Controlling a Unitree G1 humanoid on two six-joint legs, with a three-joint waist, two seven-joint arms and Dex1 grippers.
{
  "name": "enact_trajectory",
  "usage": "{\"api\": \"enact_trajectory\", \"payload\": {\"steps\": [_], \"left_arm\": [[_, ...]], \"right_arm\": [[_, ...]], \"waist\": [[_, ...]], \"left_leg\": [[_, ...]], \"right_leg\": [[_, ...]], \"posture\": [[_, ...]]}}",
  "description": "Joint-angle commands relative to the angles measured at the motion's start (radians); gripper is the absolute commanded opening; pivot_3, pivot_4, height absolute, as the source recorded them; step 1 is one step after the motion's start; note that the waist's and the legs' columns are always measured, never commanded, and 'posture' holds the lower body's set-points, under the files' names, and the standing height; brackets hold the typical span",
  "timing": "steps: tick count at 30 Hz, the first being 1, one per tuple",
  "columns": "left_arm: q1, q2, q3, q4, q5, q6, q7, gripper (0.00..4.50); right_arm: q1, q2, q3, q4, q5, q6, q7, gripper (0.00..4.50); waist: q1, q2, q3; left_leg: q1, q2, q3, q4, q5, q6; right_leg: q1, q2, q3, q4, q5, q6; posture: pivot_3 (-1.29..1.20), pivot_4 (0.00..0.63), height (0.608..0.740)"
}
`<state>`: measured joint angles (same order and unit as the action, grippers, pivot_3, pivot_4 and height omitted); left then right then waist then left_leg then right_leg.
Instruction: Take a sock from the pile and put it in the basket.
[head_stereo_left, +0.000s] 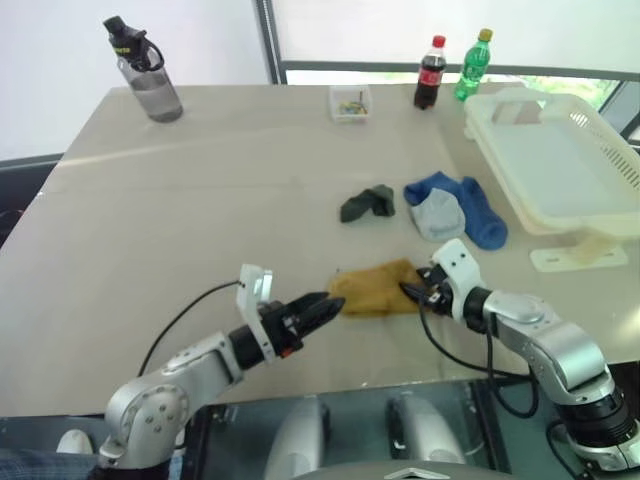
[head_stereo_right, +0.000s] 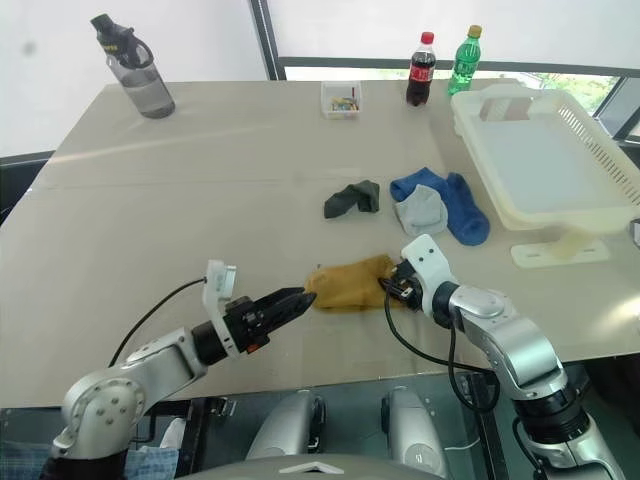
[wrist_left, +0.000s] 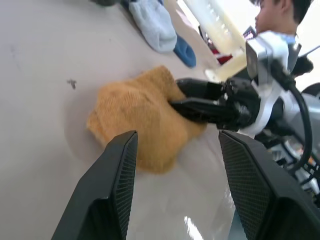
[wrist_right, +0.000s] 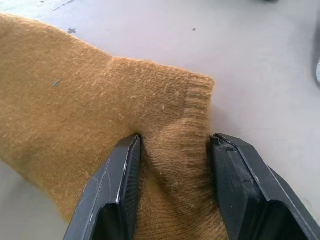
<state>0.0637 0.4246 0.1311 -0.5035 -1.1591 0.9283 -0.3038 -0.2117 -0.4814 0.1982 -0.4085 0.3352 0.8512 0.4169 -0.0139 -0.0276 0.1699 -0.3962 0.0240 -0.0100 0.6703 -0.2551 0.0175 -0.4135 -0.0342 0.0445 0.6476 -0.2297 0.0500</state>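
The mustard-yellow sock (head_stereo_left: 375, 287) lies flat and bunched on the counter (head_stereo_left: 200, 220), near its front edge and between the two grippers. It sits apart from the other socks.

Right gripper (head_stereo_left: 418, 292): the jaws are partly open astride the sock's ribbed cuff end. In the right wrist view the knit fabric lies between the two fingers (wrist_right: 117, 190), and both touch it. The sock still rests on the counter.

Left gripper (head_stereo_left: 322, 306): the jaws stand partly open and hold nothing. Their tips are just beside the opposite end of the sock. In the left wrist view the sock shows in the gap between the two fingers (wrist_left: 112, 185).

The rest of the pile lies further back on the counter. A blue sock (head_stereo_left: 472, 208) has a light grey sock (head_stereo_left: 437, 214) lying on it, and a small dark green sock (head_stereo_left: 367, 203) sits just to their left.

The cream basket (head_stereo_left: 560, 165) stands at the right side of the counter, well apart from the yellow sock. Its interior looks bare.

Along the back of the counter are a grey water bottle (head_stereo_left: 147, 74), a small clear box (head_stereo_left: 350, 103), a cola bottle (head_stereo_left: 430, 73) and a green bottle (head_stereo_left: 473, 65).

A person (wrist_left: 277, 17) shows beyond the basket in the left wrist view.
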Motion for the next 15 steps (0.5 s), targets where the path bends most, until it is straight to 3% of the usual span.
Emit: {"api": "enact_trajectory", "payload": {"steps": [1, 6, 11, 15], "left_arm": [[-0.051, -0.017, 0.007, 0.041, -0.197, 0.100, 0.194, 2.71], [-0.066, 0.074, 0.008, 0.084, -0.485, 0.152, 0.390, 2.71], [-0.046, 0.170, -0.007, 0.065, -0.595, 0.130, 0.468, 2.71], [-0.069, 0.174, -0.063, 0.081, -0.637, 0.085, 0.583, 2.71]], "right_arm": [[-0.008, 0.008, -0.008, 0.036, -0.033, 0.029, -0.030, 2.24], [-0.007, 0.016, -0.014, 0.033, -0.042, 0.035, -0.033, 2.24], [-0.001, 0.025, -0.014, 0.031, -0.047, 0.033, -0.038, 2.24], [-0.008, 0.039, -0.007, 0.038, -0.056, 0.020, -0.037, 2.24]], "waist": [[-0.001, 0.000, 0.000], [-0.002, 0.000, 0.000], [-0.001, 0.000, 0.000], [0.000, 0.000, 0.000]], "left_leg": [[0.000, 0.000, -0.001, 0.000, 0.000, 0.000], [0.000, 0.000, -0.002, 0.000, 0.000, 0.000], [0.001, 0.000, -0.002, 0.000, 0.000, 0.000], [0.001, 0.000, -0.001, -0.001, 0.000, 0.000]], "right_leg": [[0.000, 0.000, 0.000, 0.000, 0.000, 0.000], [0.000, 0.000, 0.000, 0.000, 0.001, -0.001], [0.000, 0.000, 0.000, 0.000, 0.001, -0.002], [0.000, -0.001, 0.000, 0.000, 0.001, -0.003]], "posture": [[0.00, 0.150, 0.740], [0.00, 0.150, 0.740], [0.00, 0.150, 0.740], [0.00, 0.150, 0.740]]}}
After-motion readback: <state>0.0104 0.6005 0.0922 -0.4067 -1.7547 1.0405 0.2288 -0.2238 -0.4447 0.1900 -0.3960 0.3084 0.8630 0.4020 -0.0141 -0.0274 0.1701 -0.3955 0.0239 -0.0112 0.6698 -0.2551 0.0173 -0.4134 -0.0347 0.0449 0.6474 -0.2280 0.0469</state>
